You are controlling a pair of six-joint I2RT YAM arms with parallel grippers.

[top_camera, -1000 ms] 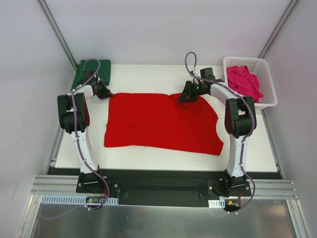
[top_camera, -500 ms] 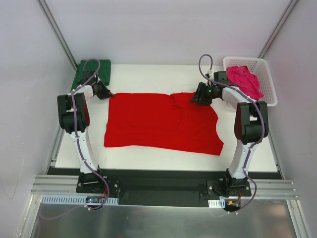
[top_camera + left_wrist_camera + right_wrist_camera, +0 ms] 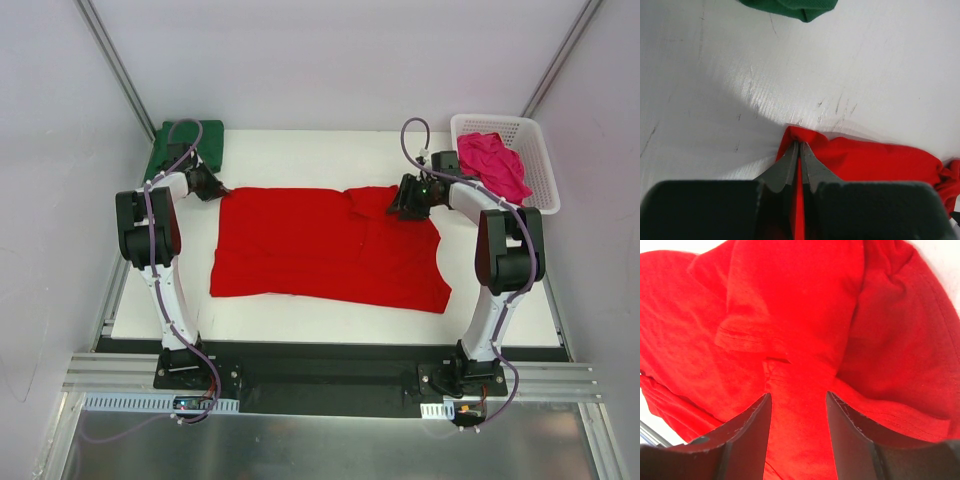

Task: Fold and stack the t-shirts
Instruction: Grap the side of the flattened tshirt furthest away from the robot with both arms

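The left hand (image 3: pixel 800 150) is pinched tight on the far left corner of the red t-shirt (image 3: pixel 320 250). The right hand (image 3: pixel 797 400) holds its fingers apart over rumpled cloth at the shirt's far right; whether they touch it I can't tell. The shirt lies spread across the white tabletop (image 3: pixel 300 155). The left arm partly hides the green t-shirt (image 3: pixel 160 145) in the far left corner. The pink t-shirt (image 3: pixel 495 165) is heaped in the basket (image 3: pixel 538 150) at far right. Plain pale walls stand around.

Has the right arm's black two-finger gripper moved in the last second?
Yes. The right gripper moved rightward over the bright red cloth t-shirt, toward the white plastic lattice basket.
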